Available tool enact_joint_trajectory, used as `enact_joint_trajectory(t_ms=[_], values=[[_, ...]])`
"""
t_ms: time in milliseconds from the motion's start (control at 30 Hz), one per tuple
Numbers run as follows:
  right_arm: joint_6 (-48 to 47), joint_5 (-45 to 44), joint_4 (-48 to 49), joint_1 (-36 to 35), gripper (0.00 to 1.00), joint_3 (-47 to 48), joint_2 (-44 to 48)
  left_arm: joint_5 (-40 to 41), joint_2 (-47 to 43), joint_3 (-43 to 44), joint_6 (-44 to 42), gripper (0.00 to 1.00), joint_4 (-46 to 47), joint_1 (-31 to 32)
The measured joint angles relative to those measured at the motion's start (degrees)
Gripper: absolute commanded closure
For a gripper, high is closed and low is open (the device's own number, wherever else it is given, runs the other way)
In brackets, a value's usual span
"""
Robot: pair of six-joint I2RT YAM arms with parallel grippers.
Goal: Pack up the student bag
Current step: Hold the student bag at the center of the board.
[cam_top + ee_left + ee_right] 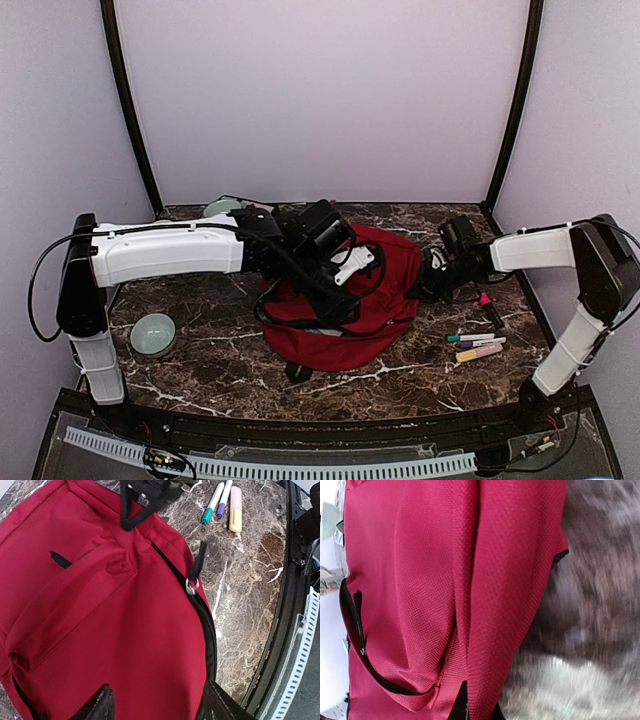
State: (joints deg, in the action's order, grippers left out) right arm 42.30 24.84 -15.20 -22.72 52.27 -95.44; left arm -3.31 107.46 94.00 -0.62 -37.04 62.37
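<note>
- Right up against the right wrist lens: a fold of the student bag [420,580], red weave filling the view, a black zipper curving down its left side.
- The right gripper [476,711] is clamped on that fold, the fabric nipped between dark fingertips at the bottom edge.
- The bag lies slumped mid-table on the dark marble table [200,370], between the two arms.
- Just beside its right side lie a teal marker [212,502], a purple marker [223,497] and a yellow highlighter [235,510], side by side; a pink-capped marker [490,308] lies apart, nearer the right arm.
- A pale green bowl [153,333] sits well off to the left, and a second bowl [222,207] is at the back.
- The left arm stretches in from the left, its wrist hiding the bag's upper part from above.
- The left gripper [160,707] hangs over the front panel, fingers [100,705] spread wide with nothing pinched; the zip pull [195,575] is ahead of it.
- The right arm bends at the elbow, its forearm level and meeting the bag's right edge.
</note>
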Motion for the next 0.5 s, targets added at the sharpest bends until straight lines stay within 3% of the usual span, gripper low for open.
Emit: enact_joint_trajectory(t_ms=[267, 500], values=[[12.15, -3.58, 3.34, -9.55, 1.00, -9.01, 11.45, -6.34, 0.00, 4.74, -1.14, 0.34, -0.28, 0.68], [18.40, -6.91, 3.63, -13.20, 1.00, -10.67, 17.42, -11.63, 0.46, 5.44, -3.96, 0.24, -1.11, 2.95]])
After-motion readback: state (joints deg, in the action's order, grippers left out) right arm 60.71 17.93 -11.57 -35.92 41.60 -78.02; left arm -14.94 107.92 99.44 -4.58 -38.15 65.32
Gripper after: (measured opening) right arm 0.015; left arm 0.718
